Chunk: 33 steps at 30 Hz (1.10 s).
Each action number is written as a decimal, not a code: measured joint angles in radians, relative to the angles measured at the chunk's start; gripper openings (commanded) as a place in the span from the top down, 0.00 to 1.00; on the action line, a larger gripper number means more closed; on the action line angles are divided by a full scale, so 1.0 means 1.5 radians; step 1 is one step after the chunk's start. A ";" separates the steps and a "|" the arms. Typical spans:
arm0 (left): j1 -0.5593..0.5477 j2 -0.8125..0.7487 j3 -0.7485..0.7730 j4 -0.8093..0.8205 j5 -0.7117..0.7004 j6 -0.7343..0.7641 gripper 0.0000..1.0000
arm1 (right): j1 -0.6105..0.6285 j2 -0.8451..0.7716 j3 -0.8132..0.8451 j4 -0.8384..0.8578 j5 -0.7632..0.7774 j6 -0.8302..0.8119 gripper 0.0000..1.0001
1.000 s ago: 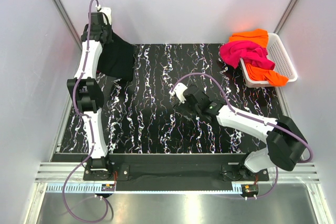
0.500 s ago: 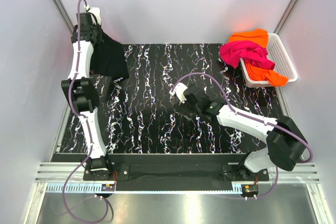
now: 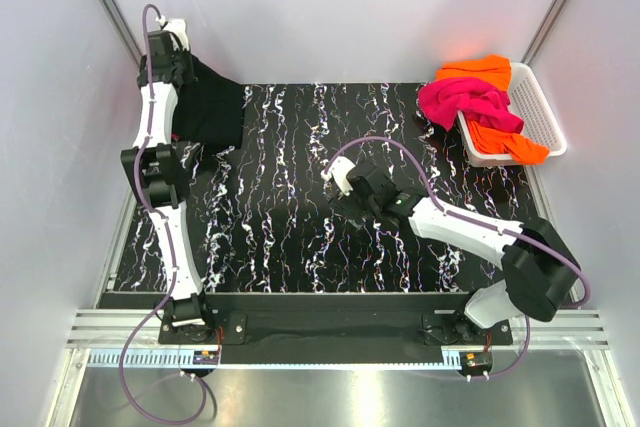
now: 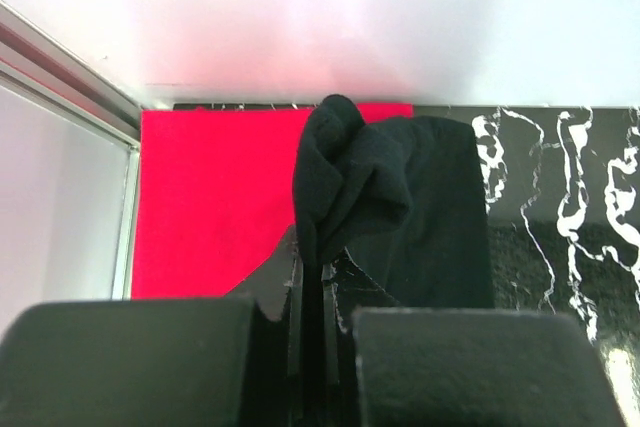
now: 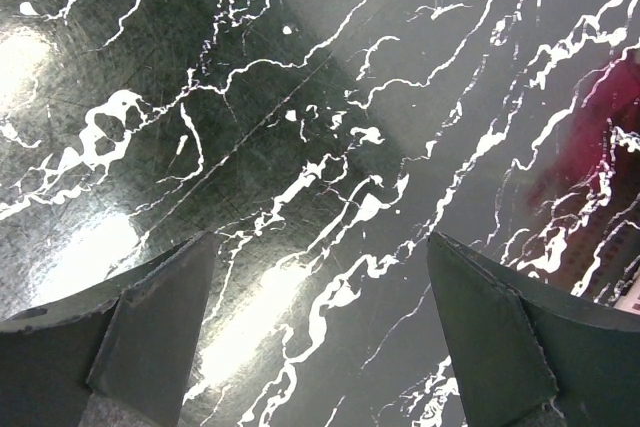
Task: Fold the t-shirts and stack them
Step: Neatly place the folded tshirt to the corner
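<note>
Leftward since a second ago, the left fingers [image 4: 312,292] pinch shut on the black t-shirt [image 3: 212,107], which hangs far left of the basket [image 3: 538,105]. The right fingers [image 5: 150,332] gape wide, empty, above the counter [image 3: 280,217]. The magenta t-shirt [image 3: 462,99] and orange t-shirt [image 3: 480,68] heap in that basket.

**Veined table, white basket**

A black table [image 3: 280,237] veined in white lies directly under the right claw [image 5: 318,247], with bright glare spots on it close by. A white lattice basket [image 3: 545,112] stands at the table's far right corner, well beyond and right of the claw. Pale walls [image 3: 350,7] rise behind.
</note>
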State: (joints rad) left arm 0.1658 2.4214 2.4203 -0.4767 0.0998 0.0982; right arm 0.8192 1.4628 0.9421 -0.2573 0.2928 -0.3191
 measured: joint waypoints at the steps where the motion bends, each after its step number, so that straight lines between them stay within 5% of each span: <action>1: 0.002 0.004 0.000 0.008 0.001 -0.003 1.00 | 0.000 0.003 0.002 -0.001 -0.001 0.003 0.07; 14: 0.061 0.066 0.005 0.137 0.035 -0.067 0.97 | -0.001 0.038 0.016 -0.014 -0.016 0.030 0.07; 17: 0.070 0.089 0.005 0.165 0.033 -0.076 0.81 | -0.002 0.049 0.024 -0.021 -0.017 0.039 0.07; 19: 0.076 0.105 0.005 0.186 0.023 -0.080 0.63 | -0.002 0.054 0.030 -0.022 -0.018 0.045 0.07; 20: 0.078 0.113 0.006 0.203 0.014 -0.084 0.47 | -0.002 0.056 0.033 -0.023 -0.022 0.049 0.07; 22: 0.081 0.129 0.011 0.226 -0.005 -0.095 0.44 | -0.002 0.058 0.036 -0.024 -0.030 0.058 0.08; 25: 0.083 0.146 0.014 0.250 -0.041 -0.108 0.01 | -0.002 0.058 0.036 -0.032 -0.039 0.075 0.08; 33: 0.053 0.100 -0.033 0.233 -0.121 -0.100 0.01 | -0.003 0.051 0.036 -0.044 -0.059 0.131 0.07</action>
State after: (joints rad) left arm 0.2459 2.5713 2.3711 -0.1272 -0.0814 -0.0521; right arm 0.8150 1.5391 0.9962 -0.3229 0.2043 -0.1226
